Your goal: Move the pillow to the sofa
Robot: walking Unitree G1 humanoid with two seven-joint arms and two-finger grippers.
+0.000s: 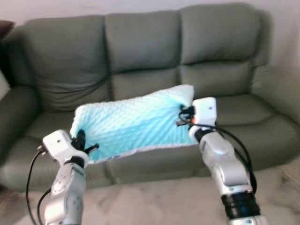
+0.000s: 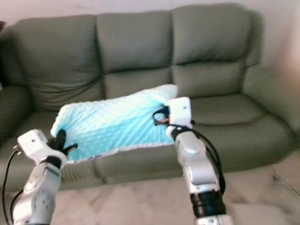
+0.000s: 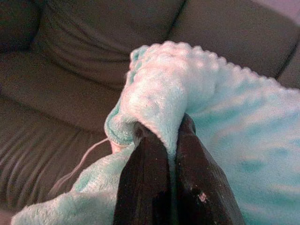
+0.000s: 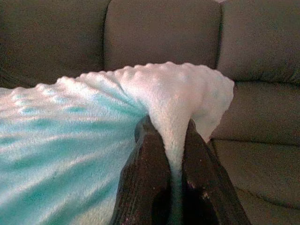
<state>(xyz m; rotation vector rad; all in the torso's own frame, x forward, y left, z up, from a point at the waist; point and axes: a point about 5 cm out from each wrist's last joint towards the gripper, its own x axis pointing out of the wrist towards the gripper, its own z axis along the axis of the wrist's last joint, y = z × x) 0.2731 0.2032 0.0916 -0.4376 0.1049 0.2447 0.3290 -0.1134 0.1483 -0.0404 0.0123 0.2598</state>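
Observation:
A fluffy turquoise pillow (image 1: 133, 123) with a dotted texture hangs stretched between my two grippers, over the front of the grey-green sofa (image 1: 140, 51). My left gripper (image 1: 80, 139) is shut on the pillow's left corner (image 3: 154, 117). My right gripper (image 1: 183, 115) is shut on its right corner (image 4: 176, 108). In both wrist views the black fingers (image 4: 145, 173) pinch the plush fabric. The pillow's lower edge lies near the seat cushions' front; I cannot tell whether it rests on them.
The sofa has three back cushions and padded armrests (image 1: 276, 93) at both ends. Its seat (image 1: 243, 110) lies behind the pillow. Pale tile (image 1: 154, 201) covers the floor in front. A light wall (image 1: 56, 8) stands behind.

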